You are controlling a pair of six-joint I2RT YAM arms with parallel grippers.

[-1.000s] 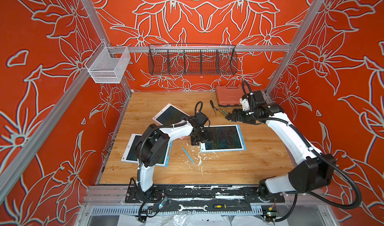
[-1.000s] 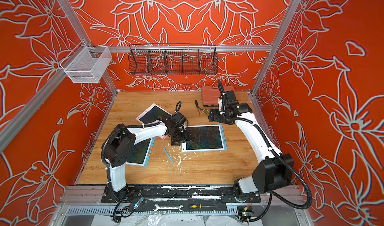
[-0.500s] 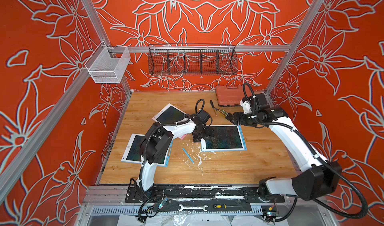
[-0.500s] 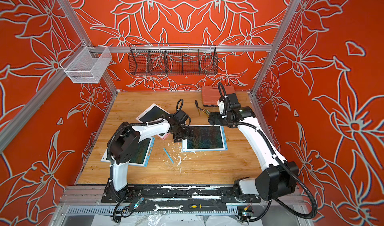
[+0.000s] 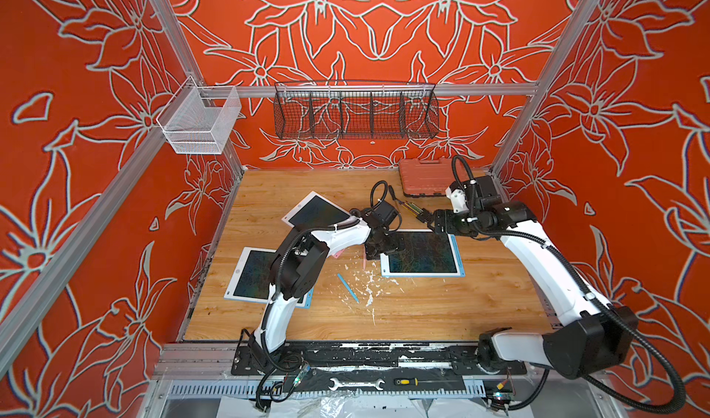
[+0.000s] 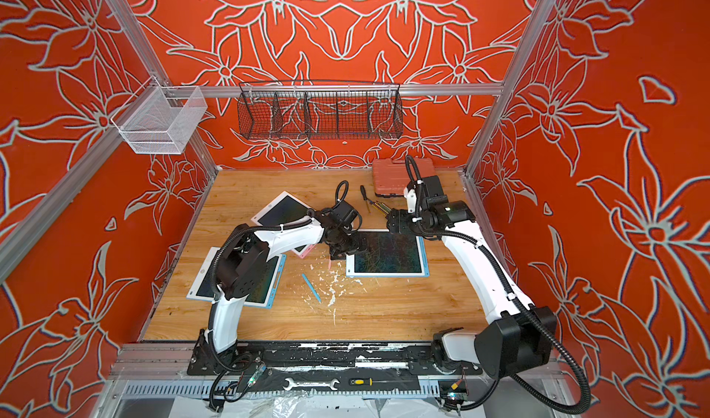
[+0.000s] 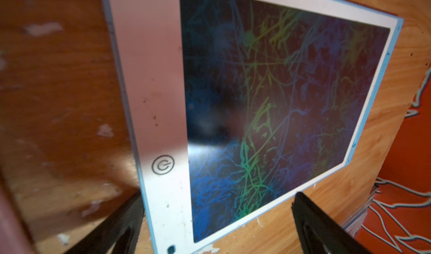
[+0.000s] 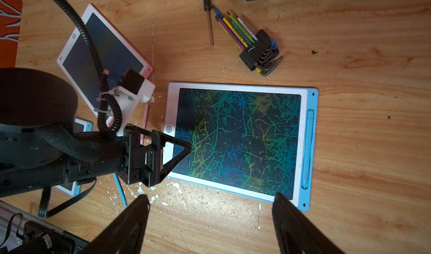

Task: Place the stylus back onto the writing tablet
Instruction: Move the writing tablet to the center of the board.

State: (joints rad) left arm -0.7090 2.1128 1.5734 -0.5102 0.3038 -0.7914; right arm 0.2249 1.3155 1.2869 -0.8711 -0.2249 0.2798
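Stylus (image 8: 307,147) seated in tablet (image 8: 238,140) side slot; left claw (image 7: 217,220) wide open, empty; right claw (image 8: 210,222) likewise.

Bare desk (image 5: 442,312) lies open in front of the blue-edged tablet (image 5: 422,253), while the left gripper (image 5: 378,245) crowds its button-side edge, and hex keys (image 8: 254,45) and an orange case (image 5: 424,176) block the far side.

Left wrist view: desk (image 7: 58,82) is blurred. Pink stylus (image 8: 145,122) is partly hidden behind left claw (image 8: 172,152). Pink-edged tablet (image 5: 317,212) is partly covered by left arm.
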